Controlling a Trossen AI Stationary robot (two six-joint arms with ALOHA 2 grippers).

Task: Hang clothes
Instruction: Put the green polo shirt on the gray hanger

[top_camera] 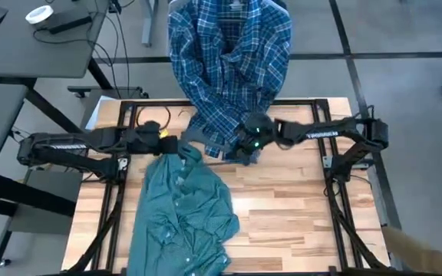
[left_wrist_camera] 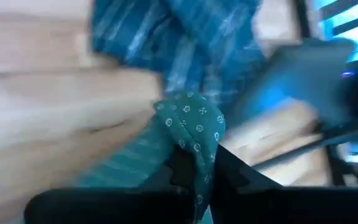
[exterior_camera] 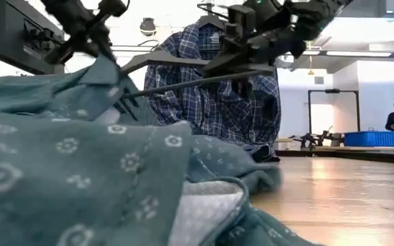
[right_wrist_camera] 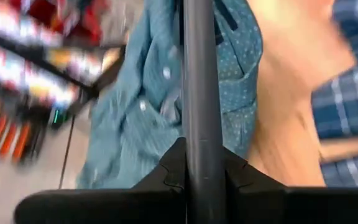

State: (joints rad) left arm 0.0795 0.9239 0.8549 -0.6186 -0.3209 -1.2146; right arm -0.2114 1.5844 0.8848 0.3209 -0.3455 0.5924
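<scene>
Two claws meet near the middle of the bench's far half. The right claw (right_wrist_camera: pixel 194 177) is closed on a thin dark hanger (right_wrist_camera: pixel 197 74), whose bar runs straight out past its fingers toward the green shirt (top_camera: pixel 183 211). The left claw (left_wrist_camera: pixel 194 177) is pinched on that shirt's collar (left_wrist_camera: pixel 194 124), lifting it off the bench (top_camera: pixel 298 207). So the collar lies just left of the hanger, the hanger's long axis pointing left at it, and the left claw is the nearer one to the cloth. Most of the green shirt sprawls toward the near left. The plaid shirt (top_camera: pixel 229 61) hangs at the far edge, behind both claws. Hard to make out: whether the hanger tip is inside the collar yet; the hook is hidden.
</scene>
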